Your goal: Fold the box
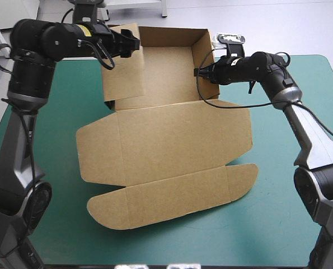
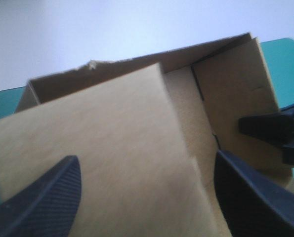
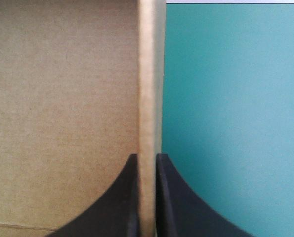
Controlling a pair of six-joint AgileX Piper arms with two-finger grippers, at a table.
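Observation:
The brown box lies on the table with its lid panel and flaps flat toward the near edge. At the far end, the back wall and the right wall stand raised, and the left wall leans upright. My left gripper hovers open at the top of the left wall, and that wall fills the space between its fingers. My right gripper is shut on the right wall's edge, with a finger on each face. It also shows in the left wrist view as the right gripper.
The teal-green cover lies bare to the right of the box and along the near edge, and also left of it. The raised back wall stands close to the table's far edge.

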